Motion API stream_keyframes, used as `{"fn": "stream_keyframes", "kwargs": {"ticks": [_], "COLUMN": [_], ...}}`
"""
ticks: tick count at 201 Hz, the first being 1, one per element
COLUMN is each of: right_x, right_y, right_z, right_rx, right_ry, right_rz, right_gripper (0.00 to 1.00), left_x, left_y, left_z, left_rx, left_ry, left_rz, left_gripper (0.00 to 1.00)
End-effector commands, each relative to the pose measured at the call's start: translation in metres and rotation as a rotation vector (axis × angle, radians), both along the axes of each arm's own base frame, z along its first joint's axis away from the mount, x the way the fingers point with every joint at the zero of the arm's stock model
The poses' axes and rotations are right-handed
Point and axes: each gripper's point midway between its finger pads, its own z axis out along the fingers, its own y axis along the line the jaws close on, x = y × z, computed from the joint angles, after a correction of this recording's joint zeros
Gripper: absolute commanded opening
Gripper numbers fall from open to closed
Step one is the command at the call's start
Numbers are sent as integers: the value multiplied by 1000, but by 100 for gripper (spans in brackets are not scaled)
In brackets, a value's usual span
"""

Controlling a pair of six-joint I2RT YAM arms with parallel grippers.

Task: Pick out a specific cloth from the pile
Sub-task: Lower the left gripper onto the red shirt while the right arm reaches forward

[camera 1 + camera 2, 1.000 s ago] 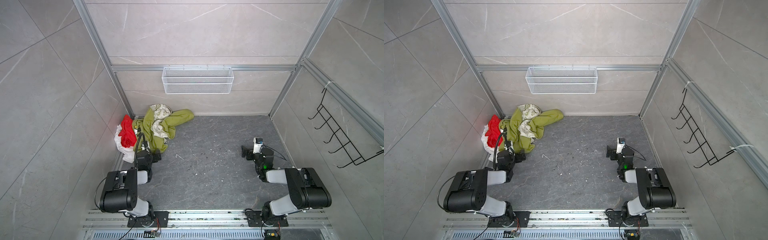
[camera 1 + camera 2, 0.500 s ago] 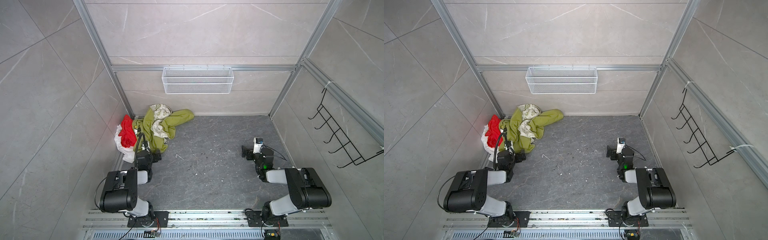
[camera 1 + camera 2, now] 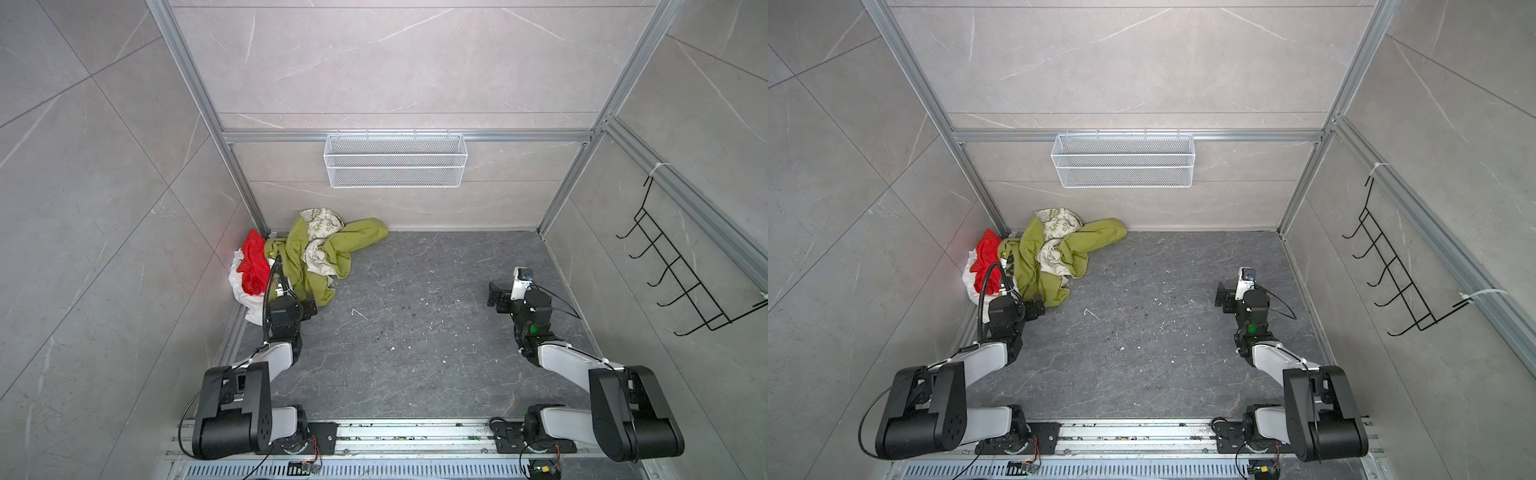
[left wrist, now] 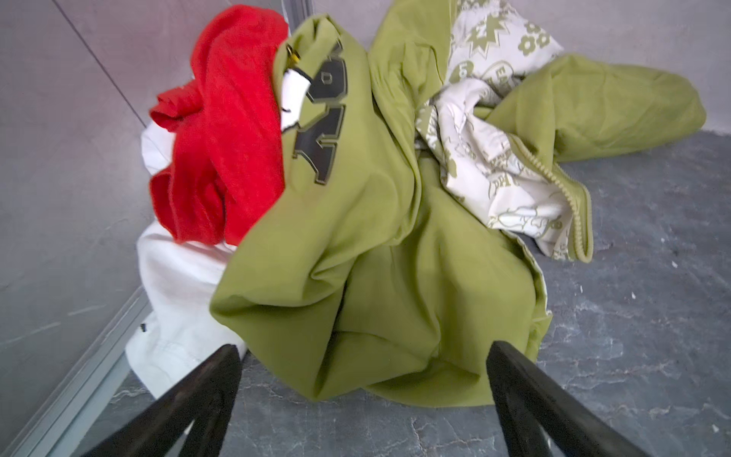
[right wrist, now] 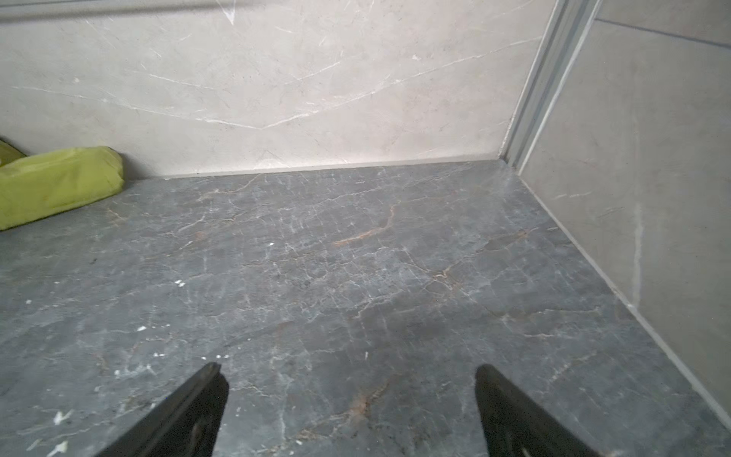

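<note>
The cloth (image 3: 254, 266), bright red and crumpled, lies at the left edge of the pile (image 3: 316, 253), in the far left corner of the surface (image 3: 415, 332) against the left wall. Long axis: in both top views it runs from the corner post toward the robot, alongside the wall; far end bunched highest, near end draped down. It rests on a white cloth (image 3: 245, 297) and touches the olive-green garment (image 3: 332, 249) on its right; in the left wrist view the garment's fold overlaps the cloth's (image 4: 225, 130) edge. A cream leaf-print cloth (image 3: 322, 222) is tangled in the garment, farther back. Left arm (image 3: 282, 320): jaws wide, nothing between them, low at the garment's near hem, short of the red; contact with the hem cannot be told. Right arm (image 3: 528, 311): jaws wide, empty, over bare surface, well apart from the pile.
</note>
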Motion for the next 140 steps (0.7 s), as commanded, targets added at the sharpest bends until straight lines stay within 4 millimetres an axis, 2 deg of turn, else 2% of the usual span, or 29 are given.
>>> {"fn": "stream_keyframes", "kwargs": {"ticks": [1,21,63,98,140], "right_x": [9,14,7,4,12], "right_y": [17,59,141,190,239], "right_z": [22,25,17,6,-9], "right_rx": [173,218,149,107,108], "right_ry": [49,88,135,165,209], "right_rz": [9,107,285,409,527], "right_gripper": [99,99,99,99,99], "left_x": [-5,-13,-10,-7,5], "left_y": [16,28,18,11,3], "left_z": [31,43,61,75,82], "left_rx": [-20,-58,-149,-193,-225], "left_ry": [-20,19,76,101,134], "left_rz": [121,224,209,188,147], "left_gripper": [100,100,100,99,99]}}
